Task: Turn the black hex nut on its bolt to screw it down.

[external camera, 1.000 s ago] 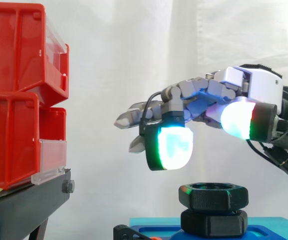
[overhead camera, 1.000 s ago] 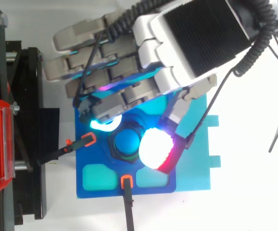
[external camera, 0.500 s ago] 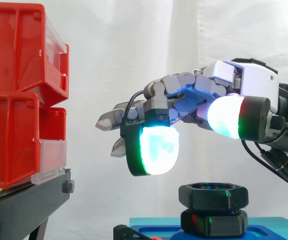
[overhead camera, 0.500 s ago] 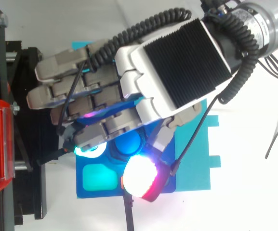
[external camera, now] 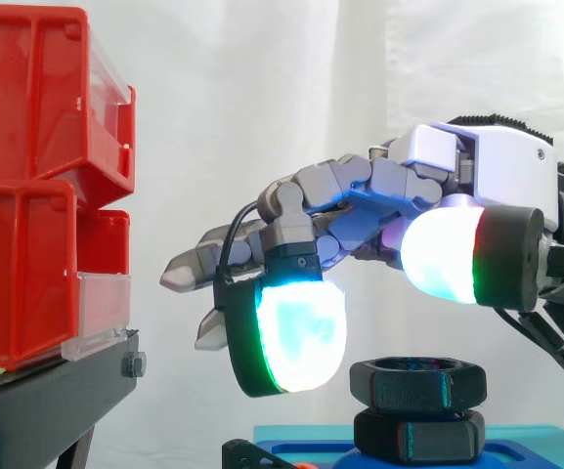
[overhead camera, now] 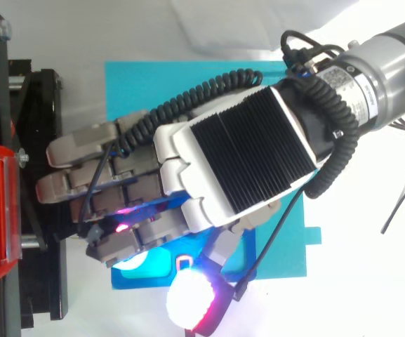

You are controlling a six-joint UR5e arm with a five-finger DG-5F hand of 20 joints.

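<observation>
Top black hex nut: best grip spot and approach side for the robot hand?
Probably pinch two opposite side flats of the upper black hex nut, coming straight down from above. It sits level, with its flats exposed above the lower hex piece, and the robot hand hangs open over it, pads facing sideways.

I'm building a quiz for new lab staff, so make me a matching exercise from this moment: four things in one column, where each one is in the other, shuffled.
Things:
1. hand
2. black hex nut
3. red bins
4. blue plate

Places (side view):
A. stacked on the black stand, at the left
B. lowest, under the hex stack
C. open, above the work, coming in from the right
D. on top of a second black hex piece

Pairs: 1-C, 2-D, 3-A, 4-B
</observation>
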